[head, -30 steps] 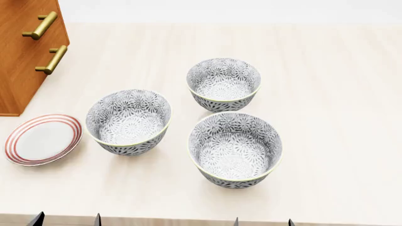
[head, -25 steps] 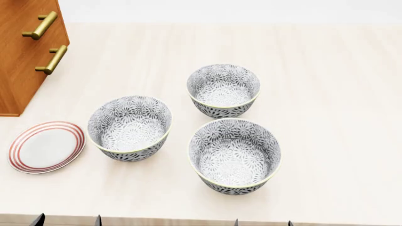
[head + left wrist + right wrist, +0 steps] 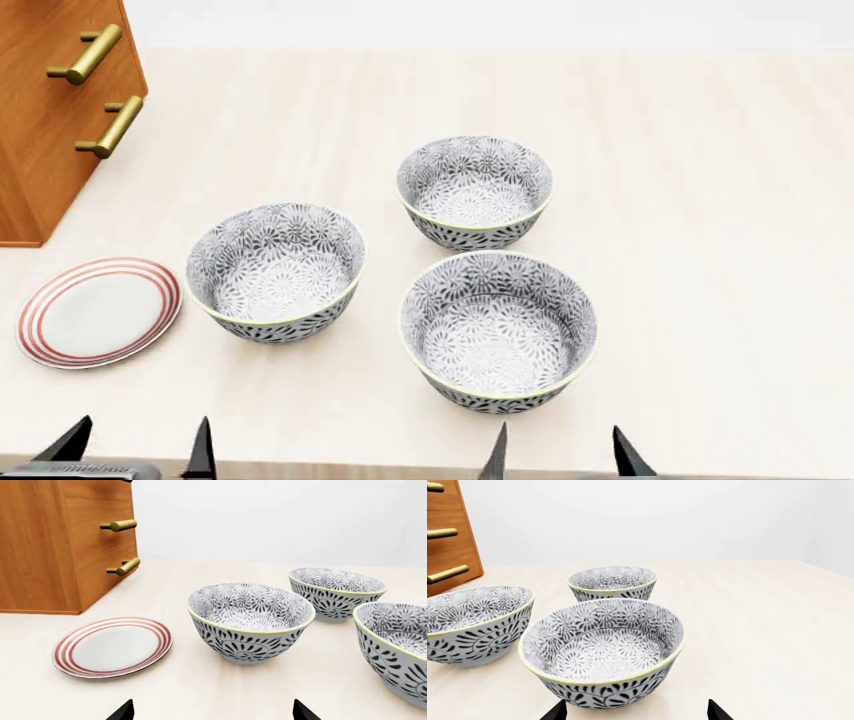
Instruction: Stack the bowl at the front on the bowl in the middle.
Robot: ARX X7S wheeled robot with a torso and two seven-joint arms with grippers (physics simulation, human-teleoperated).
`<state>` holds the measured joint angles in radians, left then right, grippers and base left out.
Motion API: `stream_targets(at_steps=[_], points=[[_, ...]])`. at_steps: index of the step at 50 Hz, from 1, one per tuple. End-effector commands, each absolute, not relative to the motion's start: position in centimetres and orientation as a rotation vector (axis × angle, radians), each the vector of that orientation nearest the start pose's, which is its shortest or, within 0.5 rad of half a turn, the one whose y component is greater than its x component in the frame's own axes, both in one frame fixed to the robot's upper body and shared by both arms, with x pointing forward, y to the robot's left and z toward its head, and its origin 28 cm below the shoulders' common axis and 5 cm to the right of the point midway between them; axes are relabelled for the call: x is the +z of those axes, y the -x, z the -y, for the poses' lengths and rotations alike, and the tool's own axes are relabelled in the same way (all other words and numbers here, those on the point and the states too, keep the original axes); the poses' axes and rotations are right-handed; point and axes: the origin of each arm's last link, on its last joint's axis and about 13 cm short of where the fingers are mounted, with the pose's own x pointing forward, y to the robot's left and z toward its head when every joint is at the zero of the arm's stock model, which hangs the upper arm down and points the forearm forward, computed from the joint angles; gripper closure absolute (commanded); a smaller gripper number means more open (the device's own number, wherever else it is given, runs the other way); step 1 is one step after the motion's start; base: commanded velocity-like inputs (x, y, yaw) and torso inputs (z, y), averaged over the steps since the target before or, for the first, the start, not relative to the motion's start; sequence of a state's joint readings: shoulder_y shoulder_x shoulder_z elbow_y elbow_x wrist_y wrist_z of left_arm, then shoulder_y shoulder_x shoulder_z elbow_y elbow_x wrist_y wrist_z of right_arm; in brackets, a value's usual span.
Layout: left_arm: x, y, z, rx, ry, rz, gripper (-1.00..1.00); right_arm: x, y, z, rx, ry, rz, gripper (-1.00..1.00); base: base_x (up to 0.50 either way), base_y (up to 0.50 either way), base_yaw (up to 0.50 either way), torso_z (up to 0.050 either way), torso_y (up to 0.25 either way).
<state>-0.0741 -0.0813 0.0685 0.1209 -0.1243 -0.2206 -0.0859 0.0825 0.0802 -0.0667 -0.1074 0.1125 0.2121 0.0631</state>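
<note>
Three floral grey-black bowls with pale rims stand on the pale table. The bowl at the front is nearest me, right of centre. The bowl in the middle sits to its left, a little farther back. A third bowl stands behind. My left gripper is open at the table's near edge, in front of the middle bowl. Just before the front bowl, my right gripper is open too. Both hold nothing.
A white plate with red rings lies left of the middle bowl. A wooden cabinet with brass handles stands at the back left. Bare tabletop stretches to the right of the bowls.
The head view shifted slightly, so the bowls sit lower in the picture. Both grippers' fingertips have risen further into view at the bottom edge. The bowls themselves have not moved.
</note>
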Motion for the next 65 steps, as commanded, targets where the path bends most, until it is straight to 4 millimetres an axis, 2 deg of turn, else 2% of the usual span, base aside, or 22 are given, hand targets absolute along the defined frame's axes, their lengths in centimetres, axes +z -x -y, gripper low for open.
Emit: stream_targets(at_steps=[1, 7, 12, 13, 16, 17, 18, 31, 43, 44, 65], points=[[11.0, -25.2, -21.2, -0.045, 0.045, 0.014, -1.00, 11.2, -25.7, 10.6, 0.057, -0.040, -0.046, -1.00, 0.00, 0.00, 0.00, 0.000, 0.000], [14.3, -26.5, -21.3, -0.028, 0.014, 0.078, -1.00, 15.6, -27.5, 11.0, 0.028, -0.012, -0.012, -1.00, 0.00, 0.00, 0.00, 0.000, 0.000], [17.2, -27.1, -21.5, 0.009, -0.004, 0.139, -1.00, 18.2, -27.6, 11.2, 0.020, 0.002, 0.001, -1.00, 0.00, 0.00, 0.00, 0.000, 0.000], [18.5, -27.7, -21.6, 0.019, -0.005, 0.149, -1.00, 19.3, -27.6, 11.3, -0.019, 0.032, 0.021, -1.00, 0.00, 0.00, 0.00, 0.000, 0.000], [18.9, -27.6, -21.6, 0.016, 0.003, 0.154, -1.00, 20.1, -27.7, 11.4, -0.024, 0.024, 0.027, -1.00, 0.00, 0.00, 0.00, 0.000, 0.000], [18.9, -27.5, -21.6, 0.012, 0.006, 0.153, -1.00, 20.1, -27.8, 11.5, -0.051, 0.037, 0.033, -1.00, 0.00, 0.00, 0.00, 0.000, 0.000], [17.6, -27.8, -21.5, 0.021, -0.023, 0.140, -1.00, 18.9, -28.5, 10.9, -0.036, 0.081, 0.000, -1.00, 0.00, 0.50, 0.00, 0.000, 0.000], [17.4, -27.9, -21.5, 0.024, -0.027, 0.136, -1.00, 18.7, -28.6, 10.8, -0.027, 0.073, -0.001, -1.00, 0.00, 0.50, 0.00, 0.000, 0.000], [17.3, -28.0, -21.5, 0.028, -0.025, 0.135, -1.00, 18.4, -28.7, 10.6, -0.056, 0.103, -0.013, -1.00, 0.00, 0.00, 0.00, 0.000, 0.000], [17.3, -28.1, -21.5, 0.029, -0.025, 0.135, -1.00, 18.3, -28.6, 10.6, -0.016, 0.099, -0.005, -1.00, 0.28, 0.00, 0.00, 0.000, 0.000], [17.1, -28.1, -21.5, 0.032, -0.027, 0.130, -1.00, 18.4, -28.6, 10.6, -0.033, 0.110, -0.012, -1.00, 0.50, 0.00, 0.00, 0.000, 0.000]])
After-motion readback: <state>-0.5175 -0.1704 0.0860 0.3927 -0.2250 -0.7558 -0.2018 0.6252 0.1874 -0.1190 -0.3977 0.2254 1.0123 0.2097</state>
